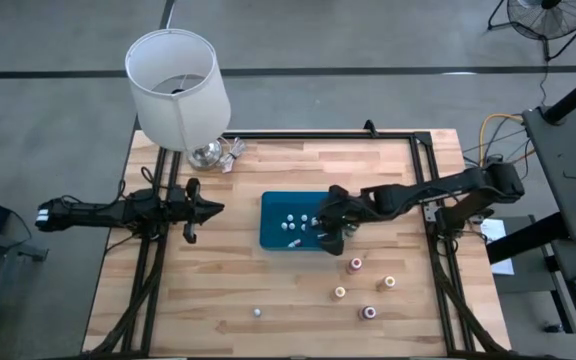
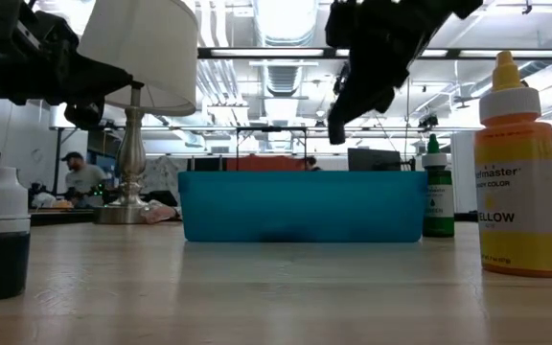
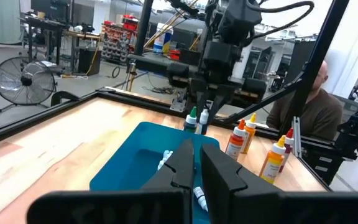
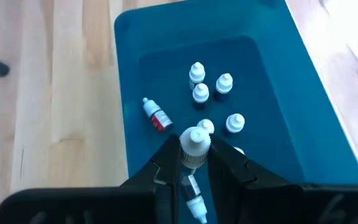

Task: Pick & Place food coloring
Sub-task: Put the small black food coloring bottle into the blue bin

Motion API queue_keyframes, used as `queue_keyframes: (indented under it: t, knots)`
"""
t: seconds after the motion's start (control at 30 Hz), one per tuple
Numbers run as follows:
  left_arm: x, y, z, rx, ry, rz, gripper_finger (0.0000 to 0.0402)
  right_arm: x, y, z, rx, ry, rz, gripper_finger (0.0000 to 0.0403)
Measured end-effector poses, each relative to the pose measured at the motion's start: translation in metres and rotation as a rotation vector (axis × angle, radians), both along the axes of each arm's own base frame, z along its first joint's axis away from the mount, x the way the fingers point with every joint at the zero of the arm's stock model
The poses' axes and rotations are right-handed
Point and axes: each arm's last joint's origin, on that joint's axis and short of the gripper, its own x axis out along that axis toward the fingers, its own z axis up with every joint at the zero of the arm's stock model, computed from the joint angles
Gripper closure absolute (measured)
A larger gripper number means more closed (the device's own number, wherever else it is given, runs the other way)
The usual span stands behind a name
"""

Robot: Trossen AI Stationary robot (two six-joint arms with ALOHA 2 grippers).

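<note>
The right gripper (image 4: 194, 163) hangs over the blue tray (image 1: 271, 236), near its right side. Its two fingers are pinched on a small bottle with a white cap (image 4: 194, 144). The bottle is held up in the air, cap up, above the tray floor. I think it is held there so it can be let go and drop in with the others.

More little bottles already sit in the tray. Three stand close together (image 4: 202, 83) toward the far end. Two more (image 4: 235, 122) stand closer to the gripper. One with a red band (image 4: 155, 116) lies on its side, a bit apart from the rest. They are all in the tray because that seems to be the place where the food coloring goes.

Some bottles are still out on the wooden table (image 1: 218, 290). Four bigger ones (image 1: 340, 292) stand to the right of the tray and nearer the front edge. A small one (image 1: 257, 312) stands alone on the near side of the table, to the left of them. So the job looks partly done.

The left gripper (image 1: 214, 208) waits to the left of the tray, well apart from it. Its fingers are pressed together and hold nothing. It stays out of the way so the right arm has room.

A white lamp (image 1: 178, 88) stands at the far left corner of the table.
</note>
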Motion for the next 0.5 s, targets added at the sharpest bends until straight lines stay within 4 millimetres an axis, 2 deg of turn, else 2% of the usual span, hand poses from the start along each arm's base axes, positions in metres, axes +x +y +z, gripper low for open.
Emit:
queue_keyframes:
  t: [0.17,0.5]
  knots:
    - [0.000,0.000,0.000,0.000,0.000,0.000,0.0400,-0.001,0.002,-0.020,0.007,-0.029,-0.079,0.0358]
    - [0.000,0.000,0.000,0.000,-0.002,0.000,0.0400,-0.015,0.001,-0.032,0.008,-0.022,-0.121,0.0358]
